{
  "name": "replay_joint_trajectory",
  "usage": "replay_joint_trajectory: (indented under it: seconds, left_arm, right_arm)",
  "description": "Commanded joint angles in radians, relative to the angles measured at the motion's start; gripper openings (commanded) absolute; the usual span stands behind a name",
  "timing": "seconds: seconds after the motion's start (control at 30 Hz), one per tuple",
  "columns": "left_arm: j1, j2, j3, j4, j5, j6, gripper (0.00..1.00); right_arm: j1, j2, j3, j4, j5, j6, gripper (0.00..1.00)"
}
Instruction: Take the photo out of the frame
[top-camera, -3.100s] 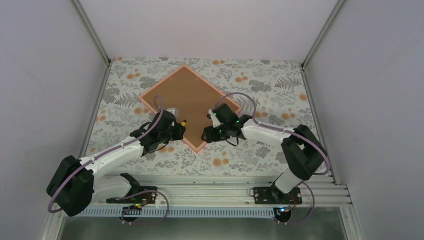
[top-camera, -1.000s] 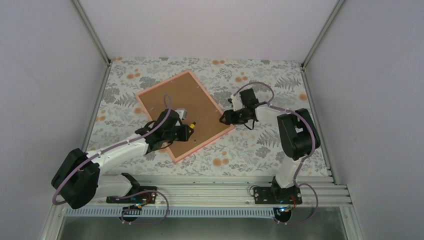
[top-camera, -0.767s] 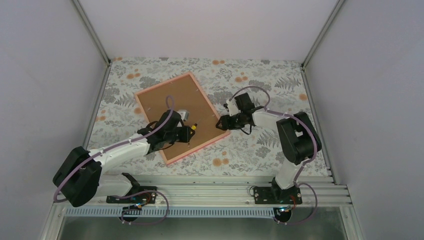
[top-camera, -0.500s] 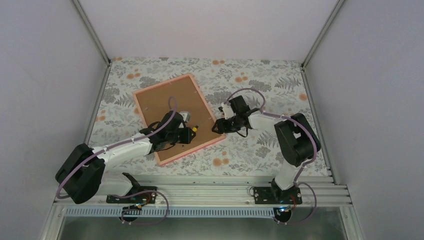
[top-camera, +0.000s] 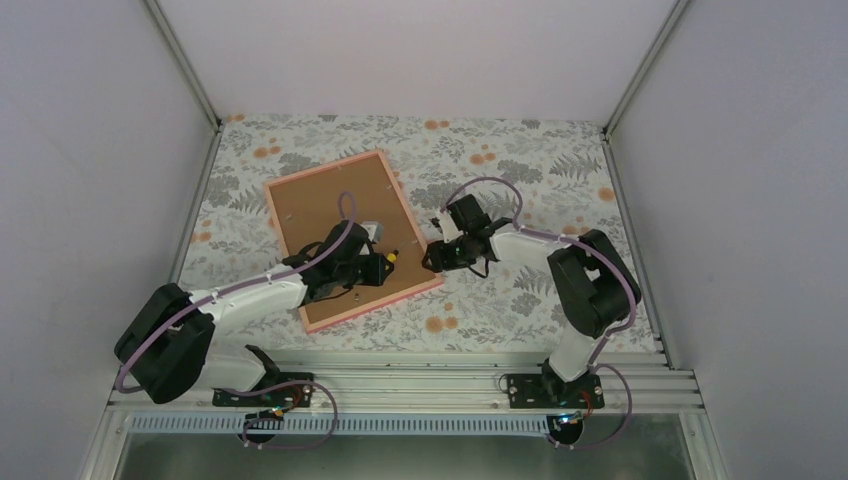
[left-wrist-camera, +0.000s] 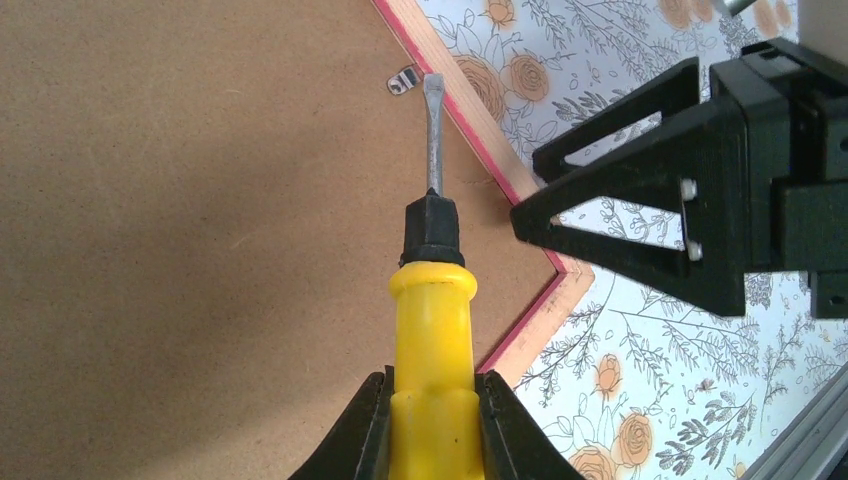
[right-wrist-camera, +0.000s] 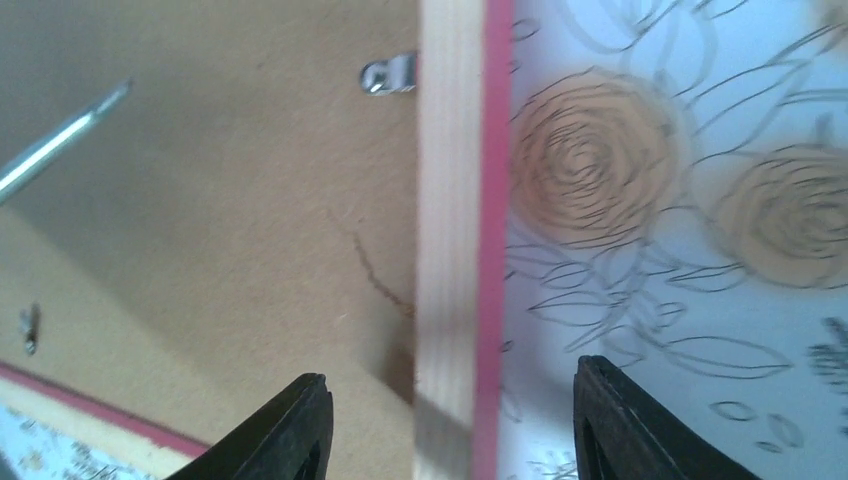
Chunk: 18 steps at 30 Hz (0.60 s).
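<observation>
The pink picture frame (top-camera: 326, 168) lies face down on the floral tablecloth (right-wrist-camera: 620, 180) that covers the worktop. Its brown backing board (top-camera: 315, 210) faces up, so the photo is out of sight, presumably under that board. The left claw (left-wrist-camera: 432, 425) is clamped on the yellow handle of a flat-blade screwdriver (left-wrist-camera: 431, 300). The blade tip is held a little short of a small metal clip (left-wrist-camera: 403, 80) at the frame's right rail, and whether it touches the board cannot be told. The right claw (right-wrist-camera: 455, 420) is spread wide and straddles that rail near the corner, one finger over the board and one over the cloth, gripping nothing. That looks like the main weakness: with no clamp on the rail, a sideways push on the clip could make the frame skid or turn on the cloth instead of moving the clip. The blade is narrow and the clip small, so a slightly off push could let the tip skate off and score the fibreboard, where the right wrist view shows a thin scratch close by. Driven too steeply under the board's edge, the tip could dig through and crease or puncture the print beneath. The two claws are also very near each other, and a sudden slip toward the rail could send the shaft into the right fingers. A low blade angle and a firm hold on the rail would likely reduce these risks.
</observation>
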<state>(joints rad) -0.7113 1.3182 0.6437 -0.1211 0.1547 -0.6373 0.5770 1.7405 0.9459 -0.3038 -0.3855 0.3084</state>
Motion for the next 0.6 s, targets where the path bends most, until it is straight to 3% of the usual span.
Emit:
replay_joint_trajectory:
  seconds: [0.0, 0.43, 0.57]
  left_arm:
    - [-0.005, 0.012, 0.023, 0.031, 0.01, -0.003, 0.02]
    - [-0.005, 0.07, 0.042, 0.046, 0.008, 0.005, 0.02]
    - [-0.005, 0.097, 0.06, 0.05, 0.005, 0.013, 0.02]
  right_arm:
    - [0.008, -0.002, 0.052, -0.021, 0.105, 0.007, 0.52]
    - [0.011, 0.123, 0.152, 0.005, 0.071, -0.006, 0.44]
    - [0.011, 0.157, 0.173, 0.002, 0.075, -0.009, 0.38]
